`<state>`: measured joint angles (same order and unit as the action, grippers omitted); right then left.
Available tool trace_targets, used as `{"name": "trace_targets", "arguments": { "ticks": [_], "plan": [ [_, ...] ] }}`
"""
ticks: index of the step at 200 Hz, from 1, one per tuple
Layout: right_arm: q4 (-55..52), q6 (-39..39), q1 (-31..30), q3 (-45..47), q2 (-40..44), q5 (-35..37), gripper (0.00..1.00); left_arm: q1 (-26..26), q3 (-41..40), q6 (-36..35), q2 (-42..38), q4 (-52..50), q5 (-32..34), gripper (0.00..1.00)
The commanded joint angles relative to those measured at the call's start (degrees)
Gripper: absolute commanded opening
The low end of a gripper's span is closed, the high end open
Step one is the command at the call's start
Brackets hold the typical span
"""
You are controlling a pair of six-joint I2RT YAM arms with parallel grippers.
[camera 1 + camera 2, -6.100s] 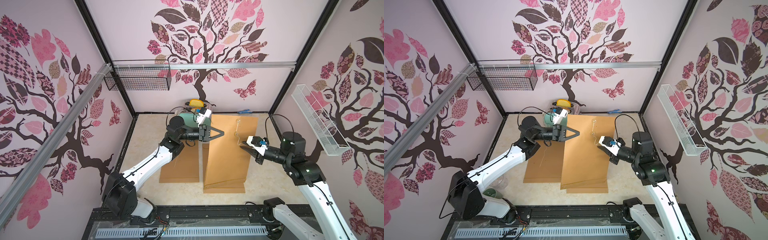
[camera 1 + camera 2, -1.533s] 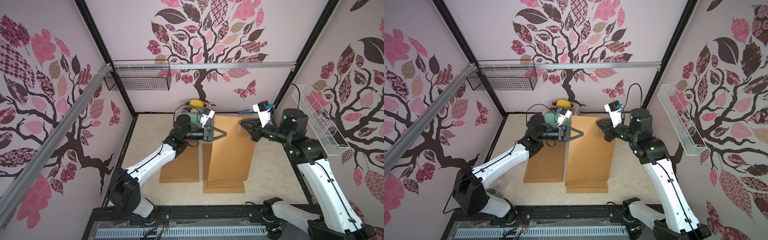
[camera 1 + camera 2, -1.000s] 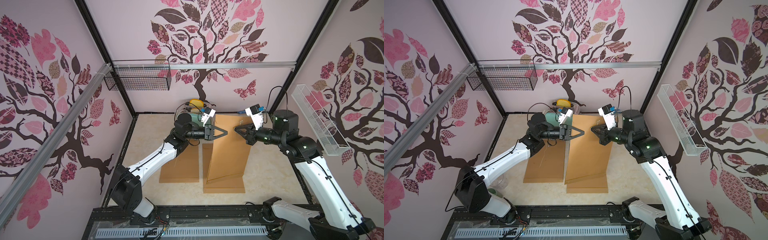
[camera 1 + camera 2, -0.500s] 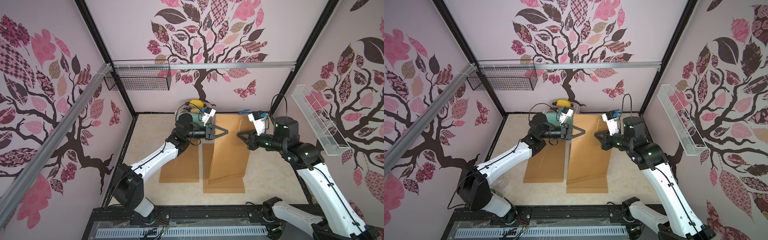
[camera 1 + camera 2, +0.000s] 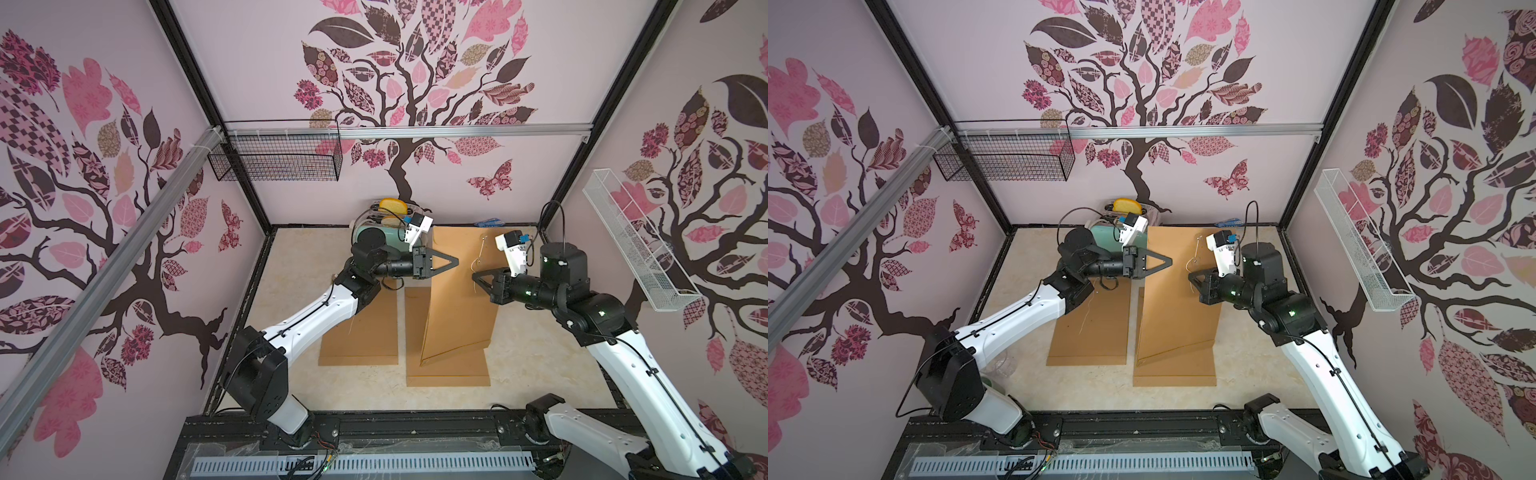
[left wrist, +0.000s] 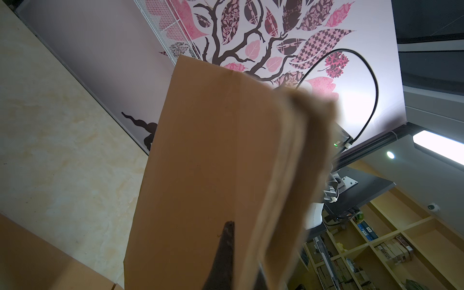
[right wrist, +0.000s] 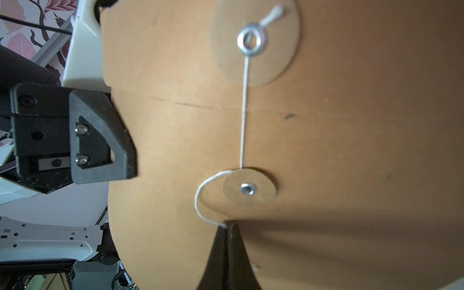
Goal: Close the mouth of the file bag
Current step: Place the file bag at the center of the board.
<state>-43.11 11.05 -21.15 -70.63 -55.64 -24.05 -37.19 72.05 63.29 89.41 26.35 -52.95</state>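
The brown file bag [image 5: 453, 311] is raised and tilted above mid-table [image 5: 291, 266], with its lower corner over a flat bag [image 5: 449, 376]. Bare table lies on its right, and another bag [image 5: 357, 332] lies on its left. My left gripper [image 5: 455, 262] is clamped on its left edge. My right gripper [image 7: 227, 224] pinches the string [image 7: 244, 110]. The right wrist view shows the string curling round the lower disc [image 7: 263, 193].

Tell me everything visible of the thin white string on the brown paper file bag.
The thin white string looks like cotton cord. It is knotted in the metal eyelet of the larger round paper disc, runs taut and straight to the smaller round paper disc, loops out at one side of it and passes through the shut right pincer, with its loose tail hanging below. It lies against the brown paper file bag.
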Motion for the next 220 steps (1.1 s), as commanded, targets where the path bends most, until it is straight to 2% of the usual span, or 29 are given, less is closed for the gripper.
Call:
{"name": "trace_targets", "arguments": {
  "ticks": [1,69,119,143,165,191,208,220],
  "plan": [
    [0.1,1.6,-0.3,0.3,0.8,-0.6,0.00,-0.3,-0.1,1.0,0.2,3.4,0.3,0.00],
    [-4.3,0.0,-0.3,0.7,0.2,3.9,0.00,-0.3,-2.0,7.5,-0.5,11.2,0.1,0.00],
    [-4.6,0.4,0.1,2.3,0.3,6.3,0.00,-0.2,-2.3,8.6,-0.3,12.9,0.4,0.00],
    [-4.9,0.4,2.2,5.0,2.1,6.8,0.00,-0.2,-1.8,6.4,0.5,10.6,1.6,0.00],
    [-6.3,0.5,7.9,8.3,5.6,5.7,0.00,-0.3,-0.9,5.1,2.2,9.6,3.7,0.00],
    [-9.0,-0.3,15.8,12.0,9.5,6.9,0.42,-0.2,2.3,1.7,5.9,6.6,5.2,0.00],
    [-9.2,0.3,20.3,13.7,12.0,6.1,0.61,-0.5,3.8,1.5,9.4,6.7,6.8,0.00],
    [-10.0,0.4,21.1,13.3,13.2,8.7,0.70,-0.5,4.0,2.3,12.3,9.9,8.6,0.00]
  ]
}}
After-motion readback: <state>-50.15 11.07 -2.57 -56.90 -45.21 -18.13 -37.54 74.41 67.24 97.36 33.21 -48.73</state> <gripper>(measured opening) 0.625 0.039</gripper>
